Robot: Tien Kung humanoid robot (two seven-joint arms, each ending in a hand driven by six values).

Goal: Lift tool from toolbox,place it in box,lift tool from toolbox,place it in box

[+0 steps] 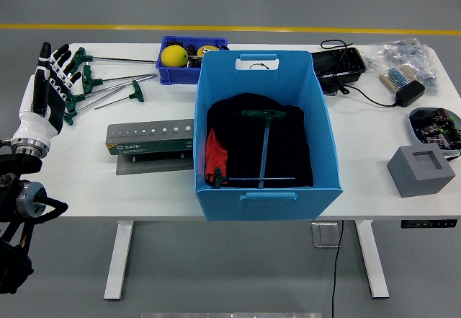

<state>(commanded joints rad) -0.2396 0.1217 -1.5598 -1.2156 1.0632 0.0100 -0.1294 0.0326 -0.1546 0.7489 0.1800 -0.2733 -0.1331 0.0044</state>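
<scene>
Several green T-handle wrenches (104, 91) lie loose on the table at the far left. My left hand (50, 80) hovers over their handle ends, fingers straight and spread, holding nothing. A grey Sata tool stand (150, 138) with a row of holes stands just left of the big blue box (263, 134). Inside the box, on black cloth, lie two green-handled T wrenches (263, 148) crossing each other, beside something red. The right hand is out of the picture.
A small blue bin (189, 71) holding a yellow ball sits behind the box. At the right are a black tray (338, 64), a power adapter with cable (408, 93), bagged parts (403, 58), a grey foam block (421, 171) and a circuit module (436, 127).
</scene>
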